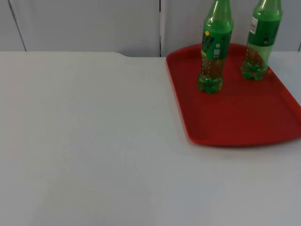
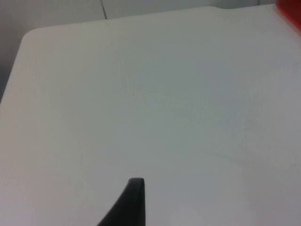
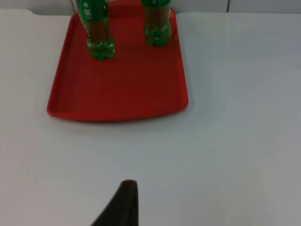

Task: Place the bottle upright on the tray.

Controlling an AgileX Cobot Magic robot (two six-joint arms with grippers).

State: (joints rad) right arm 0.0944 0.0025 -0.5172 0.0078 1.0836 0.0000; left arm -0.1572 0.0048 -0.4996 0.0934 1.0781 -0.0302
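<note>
A: Where do the bottles stand?

B: Both green bottles are upright on the red tray point(image 1: 244, 122), at its far end: one bottle point(image 1: 214, 47) near the tray's far left corner, the second bottle point(image 1: 260, 42) beside it toward the tray's right rim. They are apart

A: And the pincers?

B: The right pincer point(image 3: 123, 202) hangs over the tabletop point(image 1: 84, 141), short of the tray's near rim; the left pincer point(image 2: 130, 202) is over bare tabletop, well away from the tray, waiting. Whether either is spread or pressed together, I cannot tell

A: The risk?

B: I'd judge an arm sweeping across the tray could clip a tall, narrow bottle and topple it
</note>
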